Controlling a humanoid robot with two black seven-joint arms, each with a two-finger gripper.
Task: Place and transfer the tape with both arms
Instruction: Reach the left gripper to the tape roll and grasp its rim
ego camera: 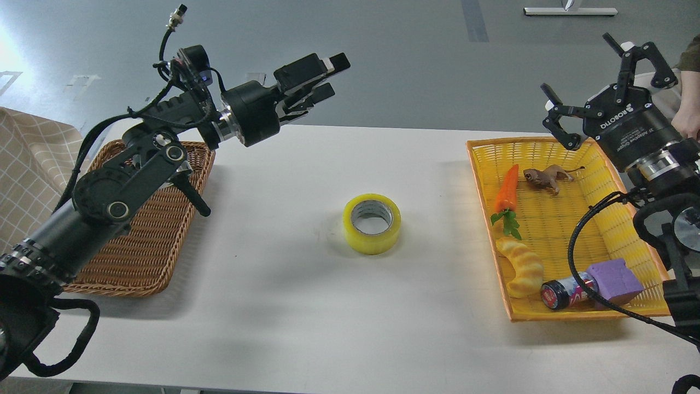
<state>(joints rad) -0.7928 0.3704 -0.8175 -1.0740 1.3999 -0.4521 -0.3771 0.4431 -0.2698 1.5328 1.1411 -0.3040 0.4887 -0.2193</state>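
Observation:
The tape (372, 223), a thick yellow roll with a grey-white core, lies flat on the middle of the white table (306, 306). My left gripper (332, 76) is held above the table's far edge, left of and beyond the tape, pointing right. Its fingers are wide apart and hold nothing. My right gripper (588, 71) hovers above the far right corner of the yellow basket (547, 144). It is wide open and empty. Both grippers are well away from the tape.
A brown wicker basket (158, 246) sits at the left under my left arm. The yellow basket holds a carrot (507, 189), a brown animal toy (544, 178), a yellow twisted bread toy (522, 265), a can (563, 291) and a purple block (615, 276). A person (689, 109) sits at far right.

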